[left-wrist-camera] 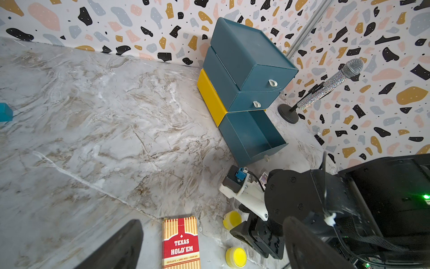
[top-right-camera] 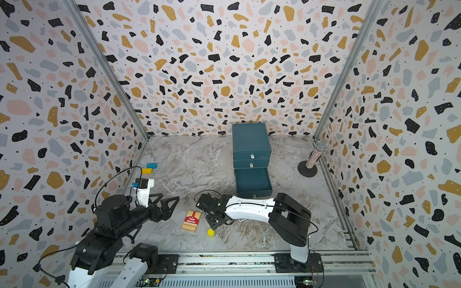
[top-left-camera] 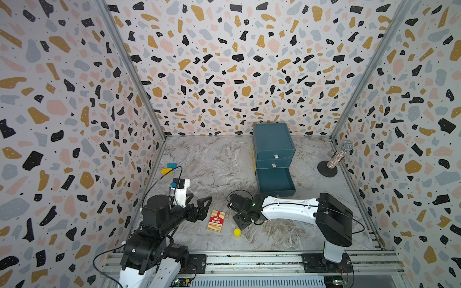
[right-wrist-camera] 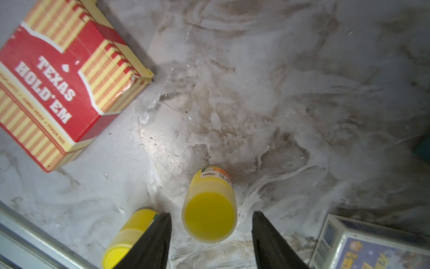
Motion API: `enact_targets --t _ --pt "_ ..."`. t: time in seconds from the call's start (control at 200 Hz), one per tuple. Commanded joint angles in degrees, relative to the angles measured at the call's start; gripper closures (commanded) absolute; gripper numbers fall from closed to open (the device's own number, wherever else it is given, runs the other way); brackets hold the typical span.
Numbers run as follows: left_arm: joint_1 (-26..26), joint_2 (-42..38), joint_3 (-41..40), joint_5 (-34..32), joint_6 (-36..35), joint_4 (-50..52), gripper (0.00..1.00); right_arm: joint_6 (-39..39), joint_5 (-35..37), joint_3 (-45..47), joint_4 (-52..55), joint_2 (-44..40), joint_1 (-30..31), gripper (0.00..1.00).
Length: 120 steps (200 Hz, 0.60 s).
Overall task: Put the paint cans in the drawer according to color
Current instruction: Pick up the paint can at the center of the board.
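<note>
Two yellow paint cans stand near the table's front. One can (right-wrist-camera: pixel 209 209) sits between the fingertips of my right gripper (right-wrist-camera: pixel 211 212), which is open with a gap on each side of it. The other can (right-wrist-camera: pixel 125 237) stands just outside one finger (right-wrist-camera: pixel 158 235). In both top views only one can (top-left-camera: pixel 237 232) (top-right-camera: pixel 211 232) shows, beside the right gripper (top-left-camera: pixel 240 219). The dark teal drawer (top-left-camera: pixel 273 147) stands at the back, its bottom drawer (top-left-camera: pixel 274 183) pulled out and empty. My left gripper (top-left-camera: pixel 199 200) hovers open at the left, holding nothing.
A red and cream card box (top-left-camera: pixel 216 220) lies just left of the cans. A yellow block (top-left-camera: pixel 166 171) and a blue block (top-left-camera: pixel 171 165) lie by the left wall. A glittery microphone on a stand (top-left-camera: pixel 335 159) is at the right wall. A pale printed box (right-wrist-camera: pixel 372 244) lies beside the right gripper.
</note>
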<state>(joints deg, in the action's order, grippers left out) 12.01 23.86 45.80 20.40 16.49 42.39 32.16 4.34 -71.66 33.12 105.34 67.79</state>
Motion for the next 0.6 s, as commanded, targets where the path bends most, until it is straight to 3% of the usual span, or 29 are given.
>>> enact_targets --t 0.0,0.39,0.491,0.596 --pt "-0.3 -0.2 1.6 0.4 -0.6 -1.8 0.03 0.6 -0.8 -2.3 2.2 0.4 -0.6 0.41" --pt "-0.3 -0.4 1.5 0.6 -0.6 -2.0 0.03 1.1 -0.6 -3.6 2.2 2.3 -1.3 0.61" --pt "-0.3 -0.3 1.5 0.6 -0.6 -2.0 0.03 1.1 1.1 -3.0 2.2 0.6 -1.3 0.71" --pt "-0.3 -0.2 1.5 0.6 -0.6 -2.0 0.03 0.4 4.8 -2.0 2.7 -3.5 -1.7 0.73"
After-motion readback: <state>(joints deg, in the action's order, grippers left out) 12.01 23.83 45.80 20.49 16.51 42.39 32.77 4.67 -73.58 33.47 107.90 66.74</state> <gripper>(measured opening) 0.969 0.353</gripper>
